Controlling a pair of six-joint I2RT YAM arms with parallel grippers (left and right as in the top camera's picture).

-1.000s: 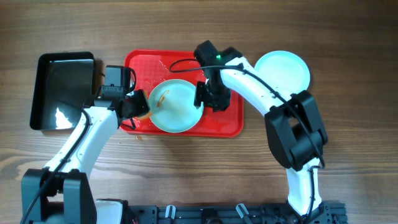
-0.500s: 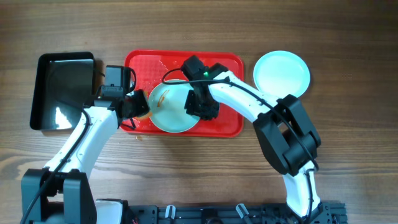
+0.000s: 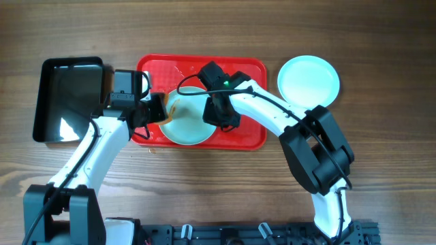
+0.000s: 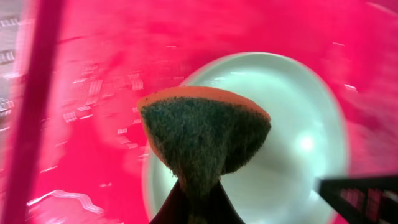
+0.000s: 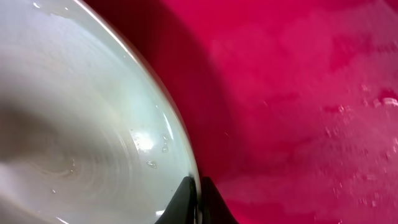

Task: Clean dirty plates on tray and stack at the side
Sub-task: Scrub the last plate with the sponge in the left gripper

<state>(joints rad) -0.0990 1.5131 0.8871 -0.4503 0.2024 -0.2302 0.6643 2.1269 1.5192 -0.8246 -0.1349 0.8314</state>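
A pale mint plate (image 3: pixel 187 122) rests on the red tray (image 3: pixel 245 75), tilted up at its right side. My right gripper (image 3: pixel 219 114) is shut on its right rim; the wrist view shows the fingers (image 5: pixel 198 199) pinching the plate's edge (image 5: pixel 93 137) above the tray (image 5: pixel 298 93). My left gripper (image 3: pixel 154 110) is shut on an orange-and-dark sponge (image 4: pixel 202 134) and holds it at the plate's left rim (image 4: pixel 292 143). A second, clean plate (image 3: pixel 308 79) lies on the table right of the tray.
A black deeper tray (image 3: pixel 68 99) stands on the wooden table left of the red tray. The tray's surface is wet with droplets (image 5: pixel 367 106). My left arm lies along the tray's front left corner.
My right gripper moved left from the plate's right side and took the rim; the plate is tilted now. My left gripper with the sponge moved only a little at the plate's left rim.
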